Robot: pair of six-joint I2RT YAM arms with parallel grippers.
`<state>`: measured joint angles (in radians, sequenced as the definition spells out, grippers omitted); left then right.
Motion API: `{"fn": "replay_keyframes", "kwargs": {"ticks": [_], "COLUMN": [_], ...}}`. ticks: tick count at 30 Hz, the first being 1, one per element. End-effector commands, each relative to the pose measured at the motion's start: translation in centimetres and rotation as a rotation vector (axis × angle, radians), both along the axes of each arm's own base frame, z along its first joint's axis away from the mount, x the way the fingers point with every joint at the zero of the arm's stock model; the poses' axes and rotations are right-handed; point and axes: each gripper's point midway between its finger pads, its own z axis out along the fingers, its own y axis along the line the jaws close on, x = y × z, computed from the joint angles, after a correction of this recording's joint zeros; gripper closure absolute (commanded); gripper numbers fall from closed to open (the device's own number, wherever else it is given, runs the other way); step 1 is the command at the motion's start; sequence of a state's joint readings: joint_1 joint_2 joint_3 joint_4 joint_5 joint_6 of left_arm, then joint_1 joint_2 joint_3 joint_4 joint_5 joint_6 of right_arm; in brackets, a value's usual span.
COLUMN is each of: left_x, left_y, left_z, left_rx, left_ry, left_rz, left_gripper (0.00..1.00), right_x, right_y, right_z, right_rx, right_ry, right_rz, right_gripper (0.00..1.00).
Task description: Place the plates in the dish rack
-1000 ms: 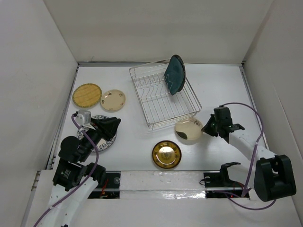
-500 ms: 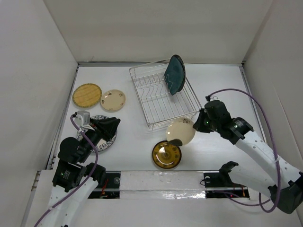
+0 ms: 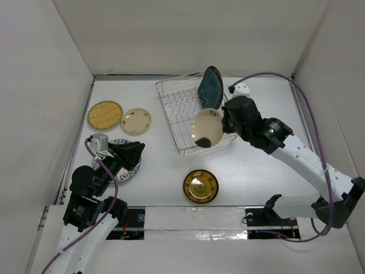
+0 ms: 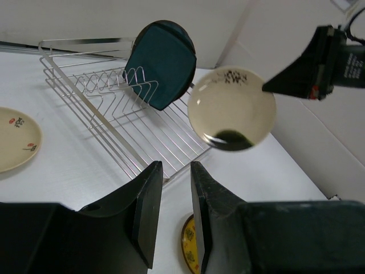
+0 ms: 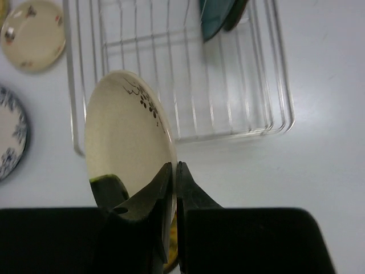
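Starting with the dish rack [image 3: 197, 117]: it sits toward the back of the table [image 3: 256, 171], with the dark teal plate [image 3: 211, 88] standing on edge at its far right corner. The right gripper [image 5: 173, 177] is clamped on the rim of the pale champagne plate [image 3: 206, 128], holding it tilted on edge in the air over the rack's near right corner. Can't tell if it touches the wires. The left gripper [image 4: 171, 200] has its jaws slightly apart with nothing between them, and it hides most of the blue-patterned plate [image 3: 129, 173] underneath. The gold plate [image 3: 201, 185] lies flat in front of the rack. The yellow woven plate [image 3: 105, 114] and the cream speckled plate [image 3: 136, 120] sit side by side at far left. The left wrist view cuts off half of the speckled one.
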<state>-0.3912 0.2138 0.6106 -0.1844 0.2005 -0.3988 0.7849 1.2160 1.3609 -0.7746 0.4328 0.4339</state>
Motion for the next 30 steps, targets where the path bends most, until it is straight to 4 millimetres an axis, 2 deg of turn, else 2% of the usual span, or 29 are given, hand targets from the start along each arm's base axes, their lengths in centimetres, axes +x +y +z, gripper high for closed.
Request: {"fn": "replay_keyframes", "kwargs": {"ticks": [1, 2, 4, 5, 6, 7, 8, 9, 11, 12, 13, 14, 16, 17, 18, 19, 20, 21, 23, 24, 30], "left_x": [0.1, 0.1, 0.1, 0.2, 0.2, 0.3, 0.4, 0.5, 0.7, 0.9, 1.0, 1.0, 1.2, 1.2, 1.3, 1.3, 1.3, 1.4, 1.4, 1.4, 1.6], "left_y": [0.1, 0.1, 0.1, 0.0, 0.0, -0.1, -0.2, -0.3, -0.4, -0.4, -0.5, -0.5, -0.6, -0.6, -0.6, -0.6, -0.6, -0.5, -0.5, -0.5, -0.6], "left_z": [0.8, 0.8, 0.8, 0.6, 0.7, 0.5, 0.4, 0.3, 0.1, -0.1, -0.3, -0.3, -0.5, -0.6, -0.6, -0.7, -0.6, -0.7, -0.7, -0.8, -1.0], "left_rx": [-0.019, -0.019, -0.019, -0.016, -0.016, -0.011, -0.01, -0.006, -0.001, 0.004, 0.007, 0.006, 0.013, 0.015, 0.015, 0.016, 0.014, 0.016, 0.014, 0.017, 0.023], "left_ry": [-0.032, -0.032, -0.032, -0.025, -0.027, -0.019, -0.016, -0.012, 0.0, 0.009, 0.014, 0.017, 0.025, 0.027, 0.031, 0.034, 0.033, 0.035, 0.035, 0.037, 0.047], "left_rz": [0.007, 0.008, 0.008, 0.008, 0.005, 0.001, -0.001, -0.004, -0.007, -0.005, -0.005, -0.007, -0.006, -0.005, -0.003, -0.003, -0.004, 0.001, 0.003, 0.004, 0.001], "left_gripper": [0.77, 0.77, 0.77, 0.75, 0.72, 0.69, 0.64, 0.63, 0.62, 0.62, 0.62, 0.62, 0.63, 0.63, 0.63, 0.63, 0.63, 0.63, 0.63, 0.63, 0.64], "right_x": [6.5, 8.3, 11.1, 12.1, 14.0, 15.1, 16.0, 17.4, 19.0, 20.3, 20.9, 21.3, 22.3, 23.3, 23.7, 24.1, 24.9, 25.3, 25.8, 26.4, 27.7], "right_y": [-1.9, -2.3, -3.0, -3.6, -3.0, -3.7, -4.0, -3.0, -2.9, -2.1, -1.9, -1.9, -1.5, -0.8, -0.5, -0.1, 0.6, 0.9, 1.2, 1.8, 3.2], "right_z": [6.1, 5.5, 8.0, 8.5, 8.0, 9.5, 9.9, 8.7, 10.3, 9.6, 9.6, 10.7, 10.6, 9.1, 9.8, 9.5, 8.3, 8.6, 7.6, 6.5, 4.2], "right_rx": [-0.103, -0.2, -0.21, -0.277, -0.307, -0.326, -0.386, -0.428, -0.468, -0.493, -0.515, -0.558, -0.604, -0.662, -0.655, -0.66, -0.678, -0.671, -0.701, -0.71, -0.712], "right_ry": [-0.286, -0.302, -0.374, -0.394, -0.409, -0.441, -0.451, -0.44, -0.485, -0.495, -0.502, -0.518, -0.526, -0.505, -0.52, -0.519, -0.51, -0.517, -0.499, -0.491, -0.466], "right_rz": [-0.21, -0.243, -0.322, -0.351, -0.378, -0.411, -0.419, -0.405, -0.423, -0.421, -0.422, -0.425, -0.429, -0.408, -0.408, -0.397, -0.37, -0.374, -0.364, -0.348, -0.309], "right_gripper": [1.0, 1.0, 1.0, 1.0, 1.0, 1.0, 1.0, 1.0, 1.0, 1.0, 1.0, 1.0, 1.0, 1.0, 1.0, 1.0, 1.0, 1.0, 1.0, 1.0, 1.0]}}
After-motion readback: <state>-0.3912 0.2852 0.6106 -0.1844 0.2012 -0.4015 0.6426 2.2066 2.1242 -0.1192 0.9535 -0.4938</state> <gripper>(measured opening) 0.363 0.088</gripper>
